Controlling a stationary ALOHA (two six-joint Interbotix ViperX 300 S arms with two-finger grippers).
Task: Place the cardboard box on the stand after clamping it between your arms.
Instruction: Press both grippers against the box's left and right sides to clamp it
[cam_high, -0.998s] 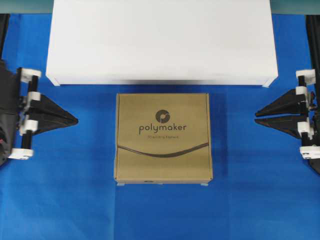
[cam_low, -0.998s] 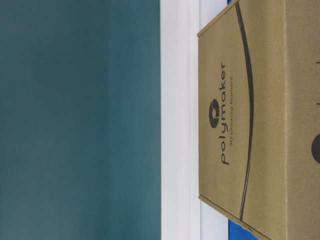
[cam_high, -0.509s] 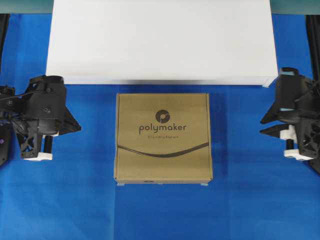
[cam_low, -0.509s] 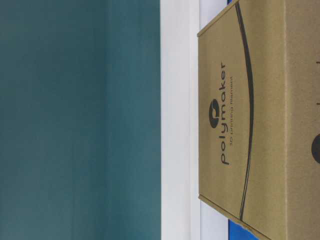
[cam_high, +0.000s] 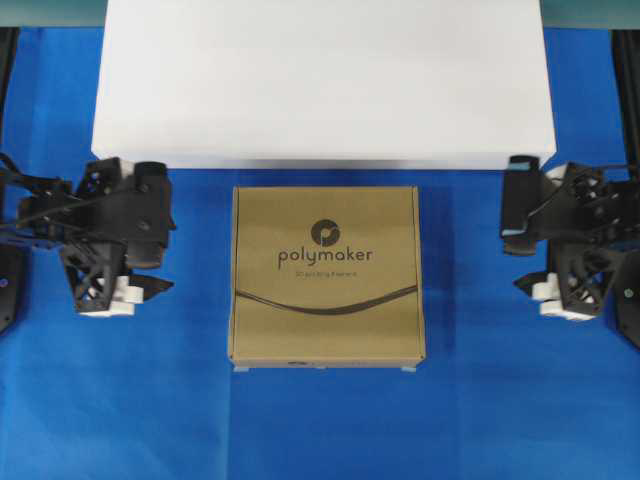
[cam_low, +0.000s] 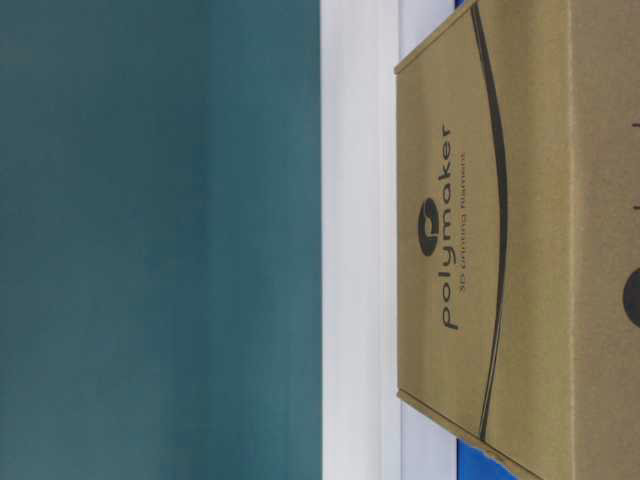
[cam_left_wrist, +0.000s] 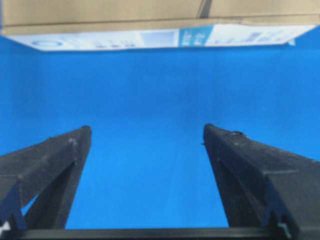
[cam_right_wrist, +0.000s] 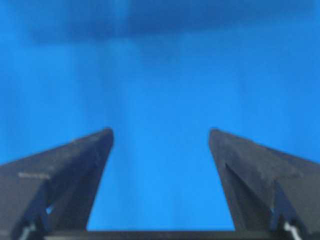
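The brown cardboard box (cam_high: 326, 275) printed "polymaker" lies flat on the blue cloth, just in front of the wide white stand (cam_high: 320, 80). My left gripper (cam_high: 163, 260) is left of the box with a gap between them, open and empty. My right gripper (cam_high: 512, 260) is right of the box, also apart from it, open and empty. In the left wrist view the open gripper (cam_left_wrist: 146, 129) faces the box's side (cam_left_wrist: 150, 20) with blue cloth between. The right wrist view shows its open gripper (cam_right_wrist: 161, 131) over blue cloth only. The table-level view shows the box (cam_low: 500, 250) and the stand (cam_low: 360, 240).
Blue cloth (cam_high: 320, 420) covers the table around the box and stand. The stand's front edge (cam_high: 320, 160) runs close behind the box. A teal wall (cam_low: 150, 240) stands behind.
Both arms have moved inward toward the box's sides and their wrists have turned and dipped. The box and the stand have not moved.
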